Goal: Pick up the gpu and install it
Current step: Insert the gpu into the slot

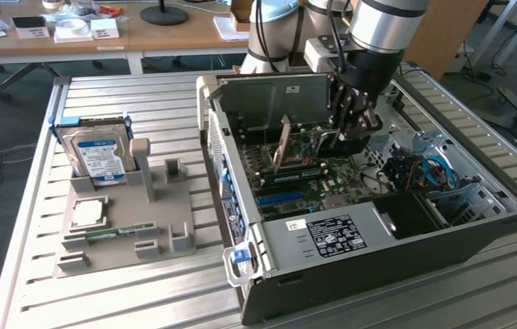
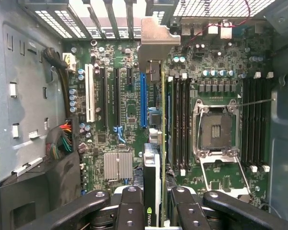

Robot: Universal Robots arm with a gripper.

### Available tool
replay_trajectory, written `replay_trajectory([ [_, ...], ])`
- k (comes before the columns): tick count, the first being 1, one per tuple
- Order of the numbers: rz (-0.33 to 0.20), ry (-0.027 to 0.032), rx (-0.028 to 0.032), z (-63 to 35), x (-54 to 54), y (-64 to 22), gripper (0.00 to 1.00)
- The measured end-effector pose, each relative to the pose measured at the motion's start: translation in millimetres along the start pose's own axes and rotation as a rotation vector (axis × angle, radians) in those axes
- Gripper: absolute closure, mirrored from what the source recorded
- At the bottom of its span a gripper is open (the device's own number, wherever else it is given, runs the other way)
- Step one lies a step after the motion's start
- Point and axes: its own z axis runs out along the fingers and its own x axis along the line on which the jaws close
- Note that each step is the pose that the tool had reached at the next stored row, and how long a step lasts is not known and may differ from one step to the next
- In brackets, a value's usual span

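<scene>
— gpu [image 2: 154, 184], where?
— Wrist view: edge-on over motherboard [image 2: 116, 120], just beside blue slot [image 2: 143, 100], gripper [image 2: 156, 211] clamped on it. Exterior view adds: arm reaching inside open case [image 1: 382, 257].

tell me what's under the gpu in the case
The gpu is edge-on in the tool, over the green motherboard. Either side of it show a blue slot and black memory slots. The strip of board straight beneath the card is covered.
</scene>
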Motion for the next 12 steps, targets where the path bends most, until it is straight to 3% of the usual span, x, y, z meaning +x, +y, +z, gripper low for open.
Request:
replay_trajectory([
  [12, -0.001, -0.0003, 0.0006, 2.2, 2.4, 6.5, 0.74],
])
